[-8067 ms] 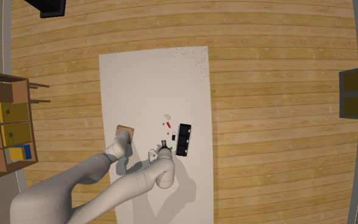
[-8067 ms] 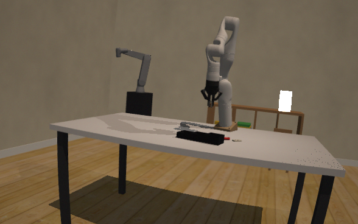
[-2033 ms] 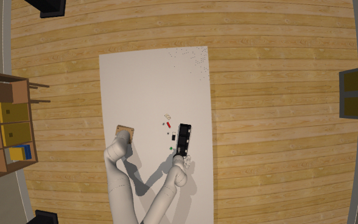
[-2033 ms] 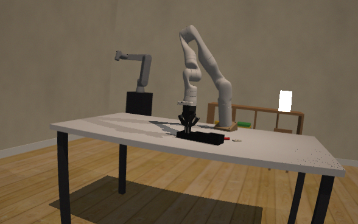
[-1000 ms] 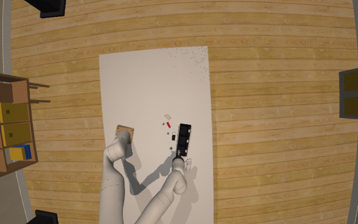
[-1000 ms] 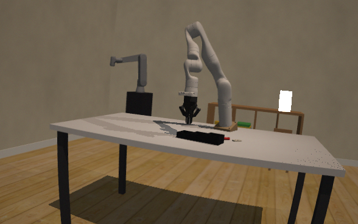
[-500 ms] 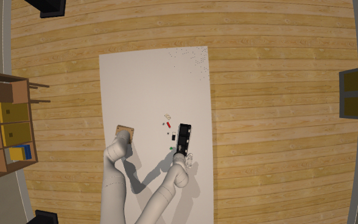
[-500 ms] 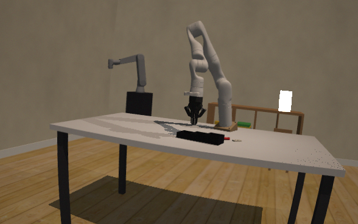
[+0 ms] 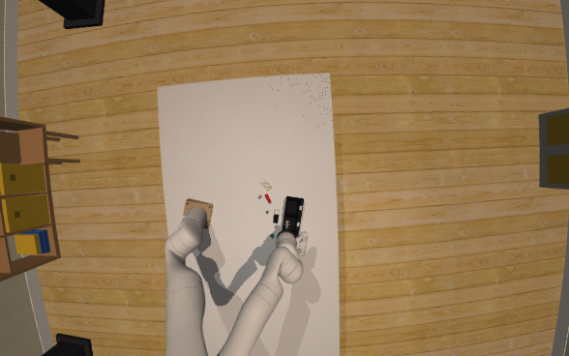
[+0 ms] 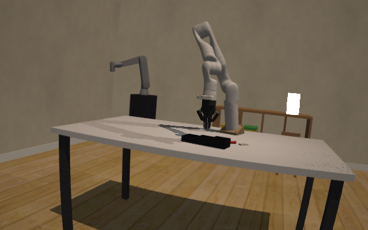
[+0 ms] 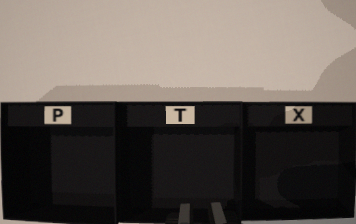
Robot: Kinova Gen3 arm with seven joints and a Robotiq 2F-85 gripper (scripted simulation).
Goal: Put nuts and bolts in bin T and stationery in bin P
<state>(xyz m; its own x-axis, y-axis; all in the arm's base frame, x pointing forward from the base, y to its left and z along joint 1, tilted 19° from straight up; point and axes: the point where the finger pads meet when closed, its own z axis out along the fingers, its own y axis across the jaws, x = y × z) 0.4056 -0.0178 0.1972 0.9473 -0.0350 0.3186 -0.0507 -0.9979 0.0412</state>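
Note:
Three black bins stand in a row on the table (image 9: 293, 213), and the row also shows in the side view (image 10: 206, 141). In the wrist view they are marked P (image 11: 57, 115), T (image 11: 180, 115) and X (image 11: 298, 115), and all look dark inside. My gripper (image 11: 200, 212) hangs above the near edge of the T bin, also in the side view (image 10: 207, 125). Its fingers stand close together and I see nothing between them. Left of the bins lie a red piece (image 9: 267, 198), a beige tile (image 9: 266, 185), two small dark nuts (image 9: 259, 196) (image 9: 266, 211), a black-and-white piece (image 9: 276, 216) and a green piece (image 9: 272, 235).
The arm's wooden base (image 9: 198, 212) is bolted to the table left of the things. A second arm on a black stand (image 10: 143, 105) is behind the table. A wooden shelf (image 10: 266, 122) stands behind it on the right.

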